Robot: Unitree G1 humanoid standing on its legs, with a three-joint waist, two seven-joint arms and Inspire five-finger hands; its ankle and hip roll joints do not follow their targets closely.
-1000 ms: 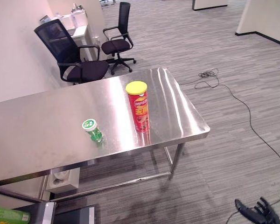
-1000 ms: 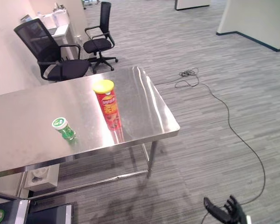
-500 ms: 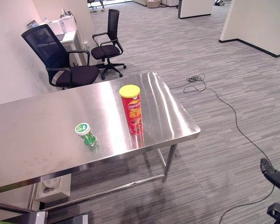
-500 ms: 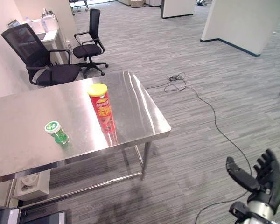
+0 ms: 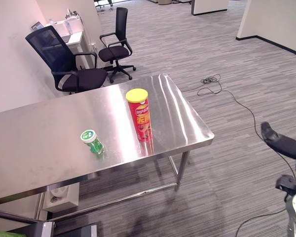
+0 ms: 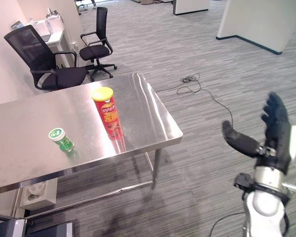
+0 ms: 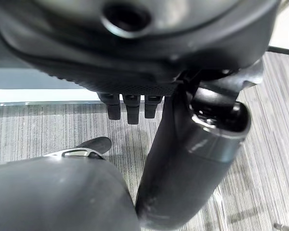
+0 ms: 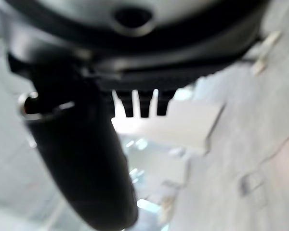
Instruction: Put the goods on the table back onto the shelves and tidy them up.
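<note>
A red crisp tube (image 5: 141, 115) with a yellow lid stands upright near the right end of the steel table (image 5: 44, 133). A small green bottle (image 5: 92, 142) with a white-green cap stands to its left, nearer the front edge. My right hand (image 6: 274, 132) is raised well to the right of the table, above the floor, open with fingers straight and thumb spread, holding nothing. In the left wrist view my left hand (image 7: 192, 159) is open and empty, with grey floor past its fingers (image 7: 131, 108).
Two black office chairs (image 5: 69, 61) stand behind the table's far side, beside a white desk (image 5: 71, 29) against the wall. A thin cable (image 5: 237, 96) trails over the grey floor to the right. A white box (image 5: 61, 195) sits under the table.
My right hand has risen from low by the floor to about table height at the right, fingers spread. The camera has shifted slightly; the tube and bottle stay put.
</note>
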